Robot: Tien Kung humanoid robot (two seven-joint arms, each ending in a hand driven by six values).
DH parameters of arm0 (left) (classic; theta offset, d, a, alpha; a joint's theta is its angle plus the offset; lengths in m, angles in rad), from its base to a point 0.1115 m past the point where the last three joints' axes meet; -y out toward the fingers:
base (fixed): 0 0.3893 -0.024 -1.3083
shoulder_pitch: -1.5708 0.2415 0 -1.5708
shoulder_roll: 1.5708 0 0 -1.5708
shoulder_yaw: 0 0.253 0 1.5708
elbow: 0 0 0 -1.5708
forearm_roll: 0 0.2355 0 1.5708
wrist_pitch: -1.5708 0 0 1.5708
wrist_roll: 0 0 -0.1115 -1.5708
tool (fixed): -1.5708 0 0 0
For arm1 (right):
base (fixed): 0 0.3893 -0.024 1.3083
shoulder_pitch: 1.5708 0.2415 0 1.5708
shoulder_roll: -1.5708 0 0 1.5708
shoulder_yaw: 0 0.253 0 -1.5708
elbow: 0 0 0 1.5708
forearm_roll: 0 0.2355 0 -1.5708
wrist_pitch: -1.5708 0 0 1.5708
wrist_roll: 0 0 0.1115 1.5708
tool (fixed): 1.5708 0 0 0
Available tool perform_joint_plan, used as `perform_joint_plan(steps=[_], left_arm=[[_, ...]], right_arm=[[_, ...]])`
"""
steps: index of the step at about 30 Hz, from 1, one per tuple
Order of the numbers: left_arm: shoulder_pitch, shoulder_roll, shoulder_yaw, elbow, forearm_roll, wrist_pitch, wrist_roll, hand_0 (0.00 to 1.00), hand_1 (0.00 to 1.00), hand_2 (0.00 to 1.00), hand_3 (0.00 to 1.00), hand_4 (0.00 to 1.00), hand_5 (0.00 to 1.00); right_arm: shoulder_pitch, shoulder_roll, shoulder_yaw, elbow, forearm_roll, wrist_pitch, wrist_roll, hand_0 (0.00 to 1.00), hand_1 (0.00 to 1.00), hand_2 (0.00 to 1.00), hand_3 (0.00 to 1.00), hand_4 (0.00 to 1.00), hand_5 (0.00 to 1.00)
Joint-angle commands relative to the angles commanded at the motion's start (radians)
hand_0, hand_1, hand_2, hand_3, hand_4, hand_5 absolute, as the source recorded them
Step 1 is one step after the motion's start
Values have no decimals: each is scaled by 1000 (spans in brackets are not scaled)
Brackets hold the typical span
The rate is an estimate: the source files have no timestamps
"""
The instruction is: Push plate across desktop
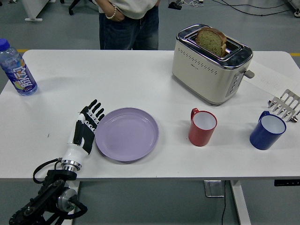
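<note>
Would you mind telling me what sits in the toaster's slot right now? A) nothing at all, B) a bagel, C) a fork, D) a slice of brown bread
D: a slice of brown bread stands up out of the top slot of the cream-coloured toaster at the far side of the table.

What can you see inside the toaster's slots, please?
One slice of brown bread stands in a slot of the toaster, its top half sticking out. Its lower part is hidden by the toaster body, and the other slot's inside cannot be made out.
</note>
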Motion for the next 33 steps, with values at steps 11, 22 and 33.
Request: perform_joint_plan(steps=[11, 22, 33], left_arm=[[-14, 10, 57, 1, -38, -9, 6, 915, 926, 945, 920, 486, 998], [-10, 10, 115, -18, -60, -12, 3, 912, 923, 945, 921, 485, 998], [-11, 10, 166, -29, -75, -15, 2, 910, 922, 945, 922, 485, 998]], right_arm=[[-2, -1, -2, 0, 1, 0, 1, 602, 546, 652, 610, 146, 341], [-8, -2, -3, 0, 3, 0, 0, 603, 546, 652, 611, 147, 340], [-14, -2, -4, 0, 4, 0, -1, 603, 547, 652, 612, 147, 340]])
